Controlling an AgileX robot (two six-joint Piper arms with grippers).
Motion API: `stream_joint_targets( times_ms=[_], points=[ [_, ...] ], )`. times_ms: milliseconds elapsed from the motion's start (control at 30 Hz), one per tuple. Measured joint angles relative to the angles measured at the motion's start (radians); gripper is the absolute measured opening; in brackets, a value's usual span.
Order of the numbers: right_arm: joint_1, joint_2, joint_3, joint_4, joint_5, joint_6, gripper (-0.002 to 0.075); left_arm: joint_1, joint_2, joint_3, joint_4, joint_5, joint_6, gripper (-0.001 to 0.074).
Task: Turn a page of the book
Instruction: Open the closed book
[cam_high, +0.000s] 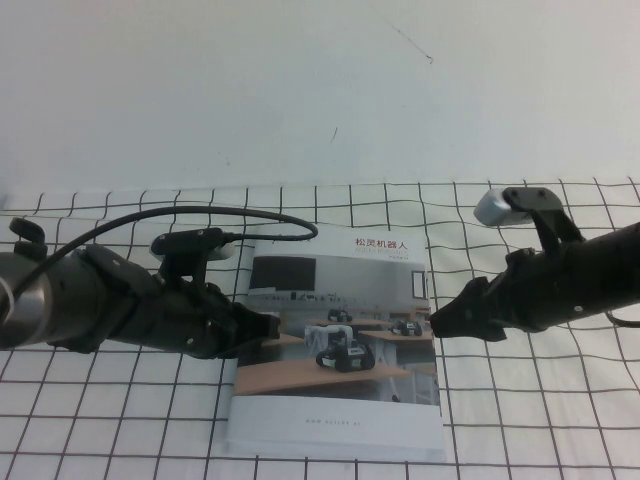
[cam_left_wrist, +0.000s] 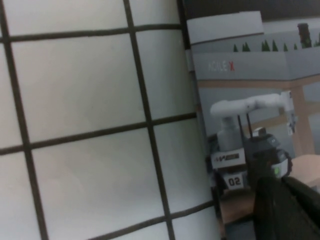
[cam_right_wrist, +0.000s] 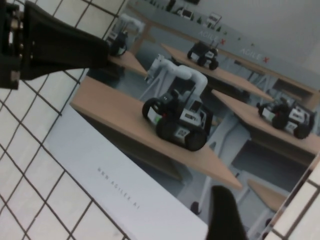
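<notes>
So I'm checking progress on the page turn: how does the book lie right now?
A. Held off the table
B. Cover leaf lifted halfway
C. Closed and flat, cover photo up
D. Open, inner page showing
C: the book lies flat on the grid cloth, cover photo up, left gripper and right gripper at its two side edges.

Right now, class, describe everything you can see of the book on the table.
The book is a thin, glossy white softcover, lying flat and closed on the gridded cloth. Its cover shows small wheeled robots on wooden desks, with a Chinese title above. The left gripper sits at its left edge, seemingly touching it; the right gripper is at its right edge, contact unclear.
</notes>
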Motion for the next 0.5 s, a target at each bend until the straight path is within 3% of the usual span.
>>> stream_joint_targets(
  times_ms=[500],
  points=[
    [0.014, 0.175, -0.042, 0.055, -0.026, 0.002, 0.0412, 0.000, 0.004, 0.000, 0.000, -0.054, 0.029, -0.0003]
  ],
)
